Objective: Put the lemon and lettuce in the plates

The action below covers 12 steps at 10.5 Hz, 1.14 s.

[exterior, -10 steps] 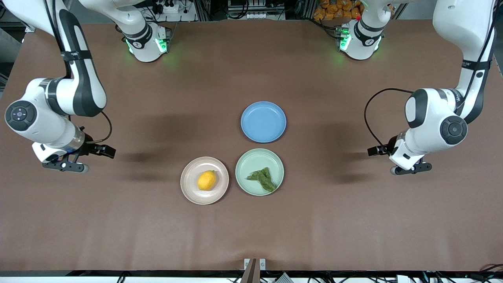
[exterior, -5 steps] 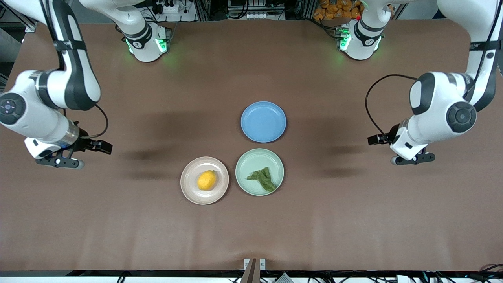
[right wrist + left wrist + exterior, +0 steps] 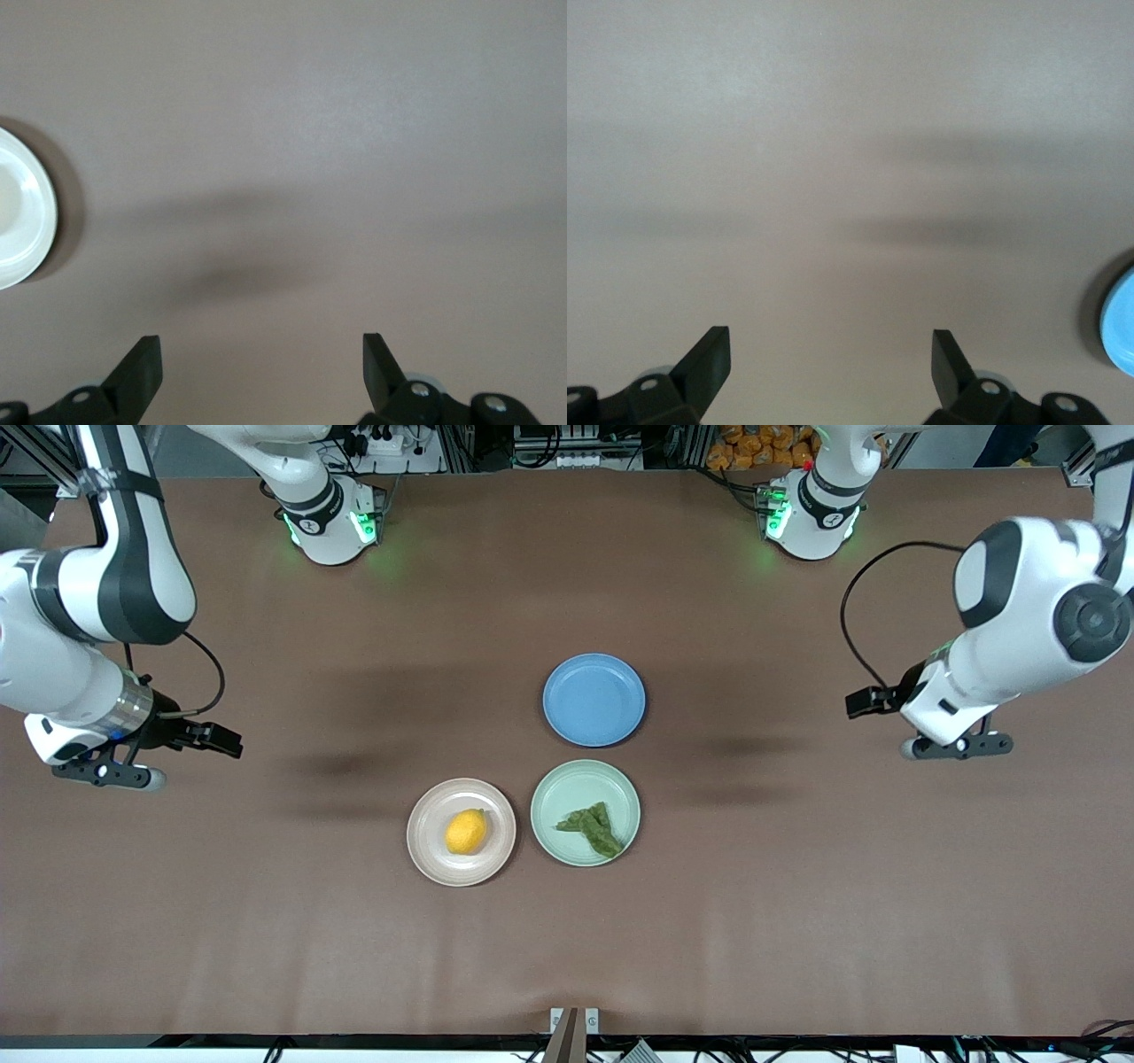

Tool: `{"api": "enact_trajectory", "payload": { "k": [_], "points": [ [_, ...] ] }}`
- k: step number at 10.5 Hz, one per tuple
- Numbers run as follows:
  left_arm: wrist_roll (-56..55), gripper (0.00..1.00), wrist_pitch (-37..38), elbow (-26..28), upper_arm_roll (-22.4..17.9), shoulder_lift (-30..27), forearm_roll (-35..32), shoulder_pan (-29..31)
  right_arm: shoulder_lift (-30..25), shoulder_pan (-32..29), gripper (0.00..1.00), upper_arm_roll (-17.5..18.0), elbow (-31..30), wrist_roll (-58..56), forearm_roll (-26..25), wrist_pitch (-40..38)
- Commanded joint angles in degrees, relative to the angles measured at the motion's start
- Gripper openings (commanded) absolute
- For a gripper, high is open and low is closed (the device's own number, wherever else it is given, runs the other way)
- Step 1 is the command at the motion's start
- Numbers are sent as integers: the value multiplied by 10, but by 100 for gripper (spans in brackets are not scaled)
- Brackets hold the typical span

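brown table [image 3: 266, 921] | cabling, racks along top (green glow)

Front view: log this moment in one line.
lemon on beige plate | lettuce on green plate | left claw open | right claw open

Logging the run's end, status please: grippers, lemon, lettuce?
Left gripper open, over bare table; right gripper open, likewise. Lemon in beige-pink plate, lettuce in mint green plate. Nothing in the way.
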State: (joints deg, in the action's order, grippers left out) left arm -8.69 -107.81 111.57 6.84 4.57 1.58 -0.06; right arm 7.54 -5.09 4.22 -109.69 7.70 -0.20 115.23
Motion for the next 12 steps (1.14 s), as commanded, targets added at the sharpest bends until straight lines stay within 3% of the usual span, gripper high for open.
{"api": "enact_trajectory", "payload": {
  "k": [1,5,6,7,12],
  "points": [
    [15,100,21,15,4,-45,-3,-1,-62,-12,100,14,-16,17,-2,-50],
    [15,100,22,-31,25,-61,2,0,-93,-5,100,4,-26,13,-2,-62],
    [16,100,28,-48,25,-63,2,2,-93,12,100,-16,-24,11,-2,-60],
    [24,100,50,-79,23,-62,2,3,-91,31,100,-35,-16,10,-2,-61],
    [26,100,146,-192,16,-61,1,6,-71,29,100,-36,31,10,-2,-75]
  ]
}}
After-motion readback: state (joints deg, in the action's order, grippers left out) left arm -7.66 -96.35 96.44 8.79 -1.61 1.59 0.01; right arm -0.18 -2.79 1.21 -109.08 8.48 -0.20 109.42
